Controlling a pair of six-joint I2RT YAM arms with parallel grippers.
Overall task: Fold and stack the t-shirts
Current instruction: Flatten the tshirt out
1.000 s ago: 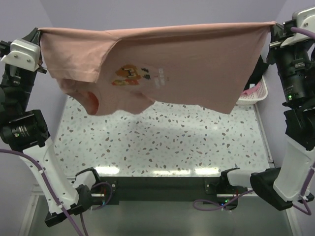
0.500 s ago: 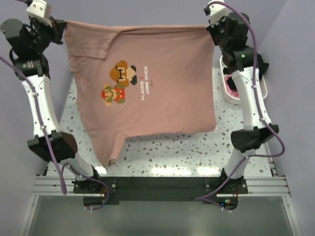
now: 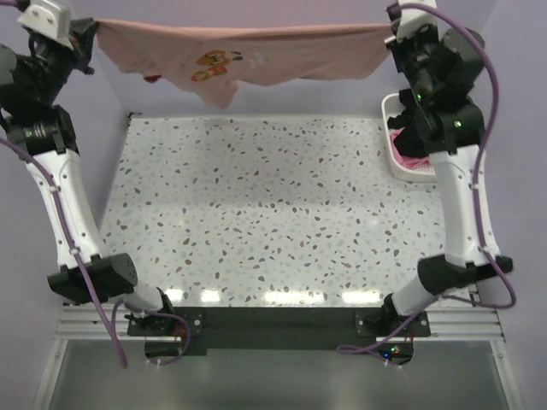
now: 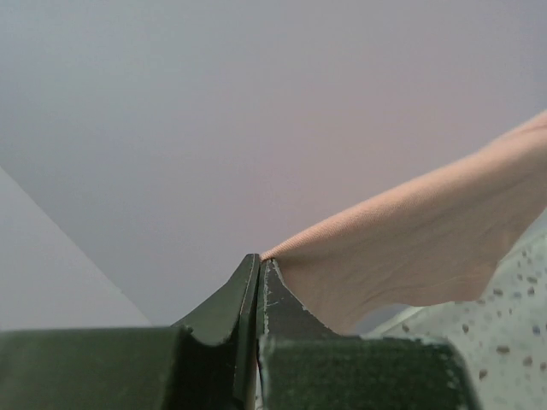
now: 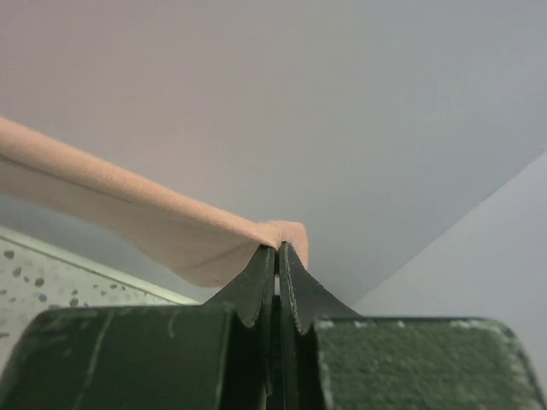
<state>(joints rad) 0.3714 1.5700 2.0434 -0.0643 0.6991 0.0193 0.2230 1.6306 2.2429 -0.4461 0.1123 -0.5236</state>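
Lifted since half a second ago, the salmon-pink t-shirt [image 3: 256, 53] now hangs stretched taut, high above the far edge of the tabletop [image 3: 273, 213]. The left gripper [image 3: 89, 32] has its jaws pinching one corner of the cloth, and the right gripper [image 3: 395, 32] pinches the opposite corner.

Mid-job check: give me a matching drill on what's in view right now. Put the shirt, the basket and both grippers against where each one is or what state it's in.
Things:
1. salmon-pink shirt
2. white basket
3. left gripper
4. right gripper

Places or states:
A. shut on a shirt corner, top right of the overhead view
B. at the far right edge of the table, pink cloth inside
C. stretched in the air, held at both ends
D. shut on a shirt corner, top left of the overhead view

Pairs: 1-C, 2-B, 3-D, 4-A
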